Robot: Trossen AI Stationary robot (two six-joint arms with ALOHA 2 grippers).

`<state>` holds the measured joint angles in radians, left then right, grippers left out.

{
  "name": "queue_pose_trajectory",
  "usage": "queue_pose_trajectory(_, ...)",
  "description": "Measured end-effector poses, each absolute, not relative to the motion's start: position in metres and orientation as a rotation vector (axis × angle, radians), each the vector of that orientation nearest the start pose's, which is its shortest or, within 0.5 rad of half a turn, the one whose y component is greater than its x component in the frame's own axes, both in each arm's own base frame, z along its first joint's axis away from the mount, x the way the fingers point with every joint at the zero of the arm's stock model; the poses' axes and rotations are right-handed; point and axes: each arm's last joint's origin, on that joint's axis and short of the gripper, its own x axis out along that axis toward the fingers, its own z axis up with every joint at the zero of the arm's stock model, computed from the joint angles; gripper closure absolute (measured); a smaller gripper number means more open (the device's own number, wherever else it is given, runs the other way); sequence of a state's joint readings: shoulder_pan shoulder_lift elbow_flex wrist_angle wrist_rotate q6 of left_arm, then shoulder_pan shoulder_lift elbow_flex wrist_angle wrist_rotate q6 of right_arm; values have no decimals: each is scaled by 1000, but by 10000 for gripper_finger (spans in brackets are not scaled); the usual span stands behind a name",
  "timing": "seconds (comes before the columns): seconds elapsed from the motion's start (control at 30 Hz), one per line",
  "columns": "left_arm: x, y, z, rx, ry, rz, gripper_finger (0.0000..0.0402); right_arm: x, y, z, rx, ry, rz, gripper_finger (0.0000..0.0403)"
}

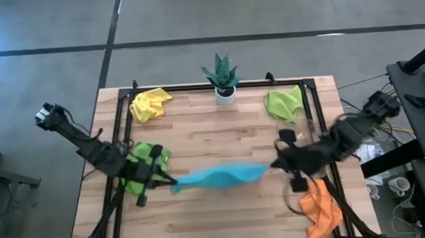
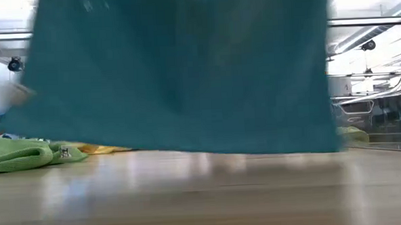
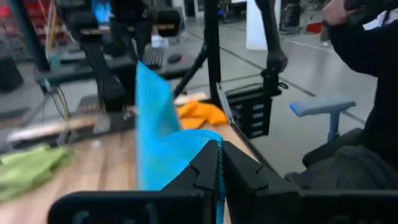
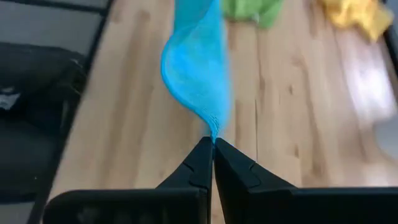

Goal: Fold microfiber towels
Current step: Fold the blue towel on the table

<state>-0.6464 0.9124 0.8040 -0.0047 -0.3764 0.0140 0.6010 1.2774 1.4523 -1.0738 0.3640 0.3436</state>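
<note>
Grey concrete floor surrounds the wooden worktop (image 1: pixel 225 213) in the high view, where both dark arms reach inward from opposite sides, bent low; the left end effector (image 1: pixel 174 185) and the right end effector (image 1: pixel 275 164) each pinch one end of the light blue towel (image 1: pixel 221 177), which hangs stretched between them, its long axis running from one end effector to the other. One lime green towel (image 1: pixel 143 166) lies bunched just behind the left end effector, another lime green towel (image 1: pixel 284 103) and a yellow towel (image 1: pixel 150 103) lie at the far edge either side of a potted plant (image 1: pixel 223 76), and an orange towel (image 1: pixel 322 208) sits just beside the right arm. Low view: the blue towel fills most of the frame as a hanging sheet, its lower edge just above the wood. Left wrist view: the fingers are closed on the towel's corner, cloth rising away from them. Right wrist view: the fingers are clamped together on a thin gathered corner, the cloth twisting away above the planks.
</note>
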Motion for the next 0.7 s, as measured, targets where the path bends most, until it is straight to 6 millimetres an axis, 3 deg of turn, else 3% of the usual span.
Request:
queue_pose_trajectory(0.1, 169, -116, 336, 99, 98, -185, 401, 195, 127, 388, -147, 759, 7, 394)
queue_pose_trajectory(0.2, 172, -114, 318, 135, 153, -52, 401, 200, 120, 374, -192, 771, -95, 394)
queue_pose_trajectory(0.53, 175, -82, 221, 78, 384, 270, 401, 222, 64, 261, -240, 1008, -380, 394)
queue_pose_trajectory(0.7, 173, -63, 198, 98, 442, 359, 401, 225, 36, 237, -287, 1059, -436, 394)
